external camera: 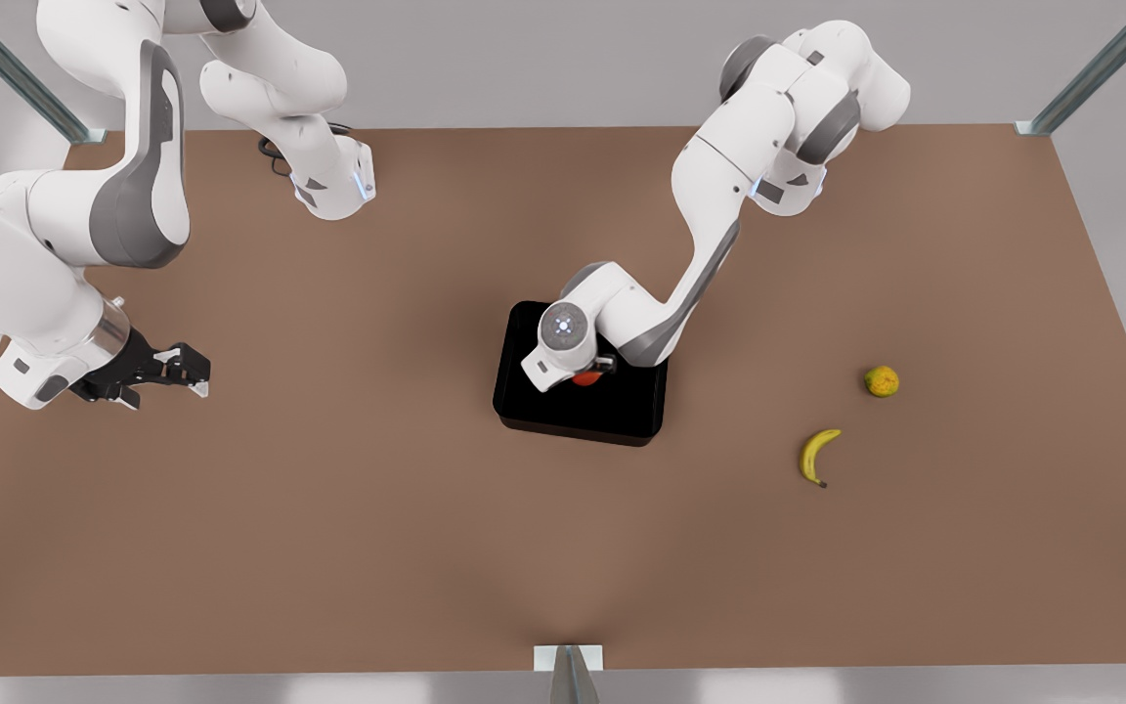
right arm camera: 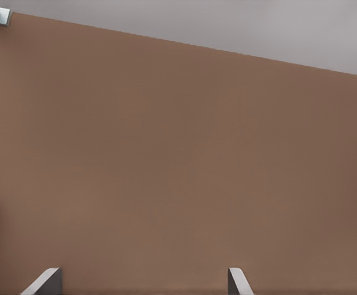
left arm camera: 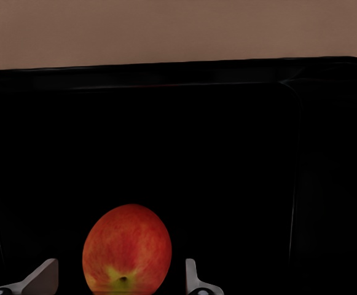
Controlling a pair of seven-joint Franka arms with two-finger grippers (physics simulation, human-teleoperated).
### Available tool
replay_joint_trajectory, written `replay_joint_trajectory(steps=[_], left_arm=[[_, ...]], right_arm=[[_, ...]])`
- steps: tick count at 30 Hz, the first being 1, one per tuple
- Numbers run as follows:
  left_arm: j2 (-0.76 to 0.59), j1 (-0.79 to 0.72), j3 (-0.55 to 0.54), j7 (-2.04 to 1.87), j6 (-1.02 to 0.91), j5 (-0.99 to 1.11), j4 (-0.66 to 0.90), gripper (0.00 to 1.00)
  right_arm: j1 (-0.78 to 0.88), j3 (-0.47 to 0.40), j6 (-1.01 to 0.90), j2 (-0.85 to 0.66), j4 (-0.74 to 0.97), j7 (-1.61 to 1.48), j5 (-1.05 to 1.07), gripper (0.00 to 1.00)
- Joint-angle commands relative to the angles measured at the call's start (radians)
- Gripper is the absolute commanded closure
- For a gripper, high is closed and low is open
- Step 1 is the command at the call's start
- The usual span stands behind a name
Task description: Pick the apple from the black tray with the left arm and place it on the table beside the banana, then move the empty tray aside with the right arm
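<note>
The red apple (external camera: 584, 378) (left arm camera: 127, 249) lies inside the glossy black tray (external camera: 529, 396) (left arm camera: 227, 153) at the middle of the brown table (external camera: 377, 508). My left gripper (external camera: 594, 373) (left arm camera: 118, 280) is lowered into the tray, open, one fingertip on either side of the apple with small gaps showing. The arm's wrist hides most of the apple in the front view. The yellow banana (external camera: 815, 455) rests on the table toward the front view's right. My right gripper (external camera: 182, 376) (right arm camera: 141, 281) waits open above bare table at the front view's left, holding nothing.
A yellow-green round fruit (external camera: 882, 381) sits just beyond the banana on the front view's right. Metal frame posts (external camera: 1091, 68) stand at the table's far corners, and a bracket (external camera: 568, 660) at its near edge. Bare tabletop lies between tray and banana.
</note>
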Motion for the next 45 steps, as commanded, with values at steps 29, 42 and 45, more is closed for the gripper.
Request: replay_joint_trajectory(steps=[29,42,45], left_arm=[[0.045,-0.006,-0.002,-0.058,0.049,0.021,0.0,0.24],[0.02,0.026,-0.016,-0.038,-0.066,0.015,0.042,0.3],[0.004,0.037,-0.018,-0.024,-0.109,0.009,0.059,0.31]], right_arm=[[0.0,0.0,-0.001,0.0,0.001,-0.006,-0.001,0.0],[0.003,0.0,-0.002,-0.002,-0.001,-0.007,-0.001,0.0],[0.003,0.0,-0.001,0.001,-0.001,-0.007,-0.001,0.0]])
